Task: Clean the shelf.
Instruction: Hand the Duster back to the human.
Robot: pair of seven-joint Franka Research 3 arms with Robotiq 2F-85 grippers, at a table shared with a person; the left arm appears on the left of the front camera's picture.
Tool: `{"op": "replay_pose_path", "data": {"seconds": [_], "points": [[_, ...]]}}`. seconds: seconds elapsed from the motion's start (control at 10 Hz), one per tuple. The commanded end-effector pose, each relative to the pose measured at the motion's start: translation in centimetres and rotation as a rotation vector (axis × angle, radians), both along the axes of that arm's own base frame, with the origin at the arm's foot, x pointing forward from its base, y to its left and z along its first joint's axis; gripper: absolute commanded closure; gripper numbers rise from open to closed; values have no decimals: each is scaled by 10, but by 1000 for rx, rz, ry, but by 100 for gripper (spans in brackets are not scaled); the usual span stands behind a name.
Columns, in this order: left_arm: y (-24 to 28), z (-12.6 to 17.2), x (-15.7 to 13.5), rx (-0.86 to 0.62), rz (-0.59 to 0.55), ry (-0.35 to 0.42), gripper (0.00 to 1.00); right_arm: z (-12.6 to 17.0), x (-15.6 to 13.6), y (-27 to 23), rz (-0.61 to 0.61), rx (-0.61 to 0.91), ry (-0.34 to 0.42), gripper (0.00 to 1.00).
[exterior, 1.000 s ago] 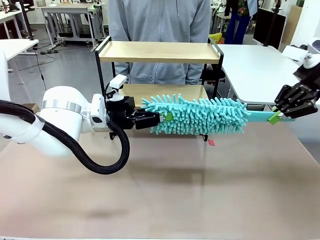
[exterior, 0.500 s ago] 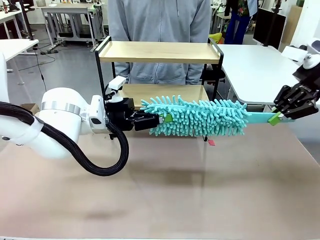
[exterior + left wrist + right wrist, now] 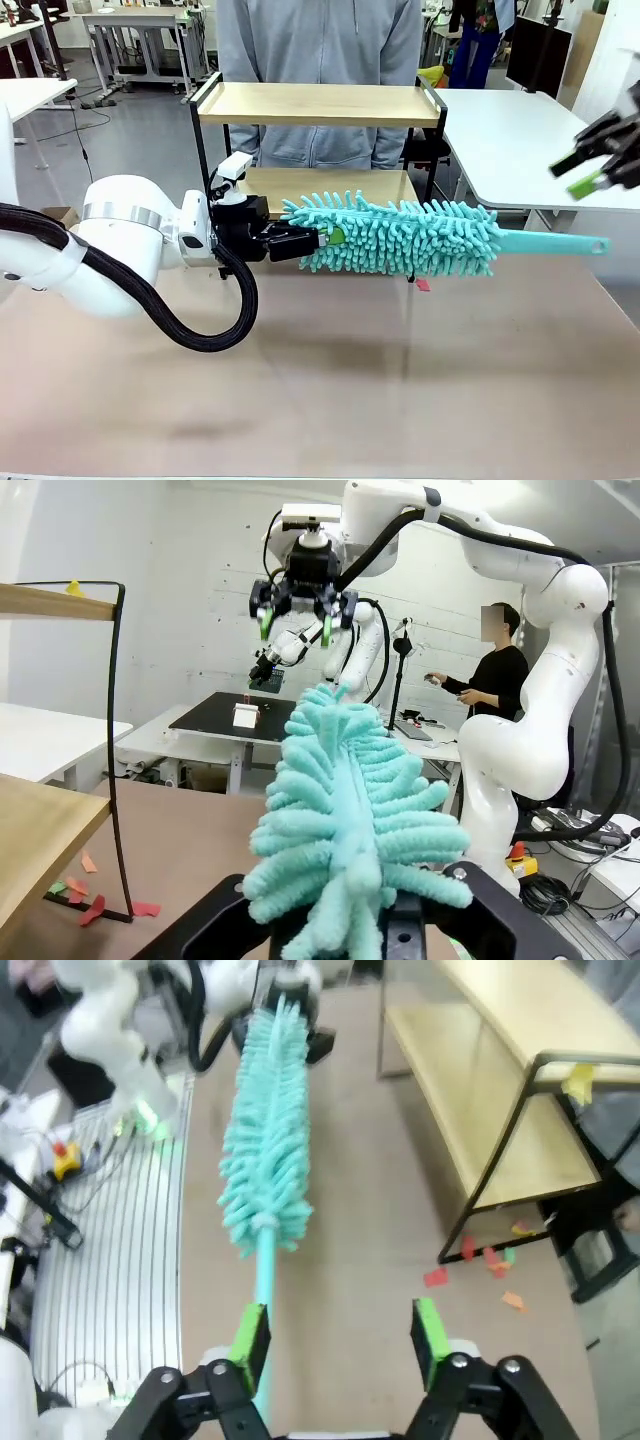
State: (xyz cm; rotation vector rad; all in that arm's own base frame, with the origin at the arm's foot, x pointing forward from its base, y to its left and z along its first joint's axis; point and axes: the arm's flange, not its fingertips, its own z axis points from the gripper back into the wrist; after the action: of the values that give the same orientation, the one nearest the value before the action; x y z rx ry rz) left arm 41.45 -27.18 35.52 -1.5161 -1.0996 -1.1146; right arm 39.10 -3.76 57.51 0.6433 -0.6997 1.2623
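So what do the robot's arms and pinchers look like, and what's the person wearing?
The arms are fat, smooth and white. The left arm has a shiny silver ring and a thick black ribbed cable looping under it. Each arm ends in a black two-finger claw with bright green pads: the left gripper and the right gripper. The person across the table wears a grey zip-up top.

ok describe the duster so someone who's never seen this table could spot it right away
Start at the two-tier wooden shelf at the table's far edge. Just in front of its lower board, the duster hangs level above the table, its head end shut in the left tool. Nothing else here is shaggy turquoise with a thin bare handle.
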Motion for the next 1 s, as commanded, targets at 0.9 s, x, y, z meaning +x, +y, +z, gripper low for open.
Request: {"op": "replay_pose_path", "data": {"seconds": [0.9], "points": [[37, 49, 9, -140, 99, 35, 83, 22, -33, -106, -210, 335, -30, 0]]}}
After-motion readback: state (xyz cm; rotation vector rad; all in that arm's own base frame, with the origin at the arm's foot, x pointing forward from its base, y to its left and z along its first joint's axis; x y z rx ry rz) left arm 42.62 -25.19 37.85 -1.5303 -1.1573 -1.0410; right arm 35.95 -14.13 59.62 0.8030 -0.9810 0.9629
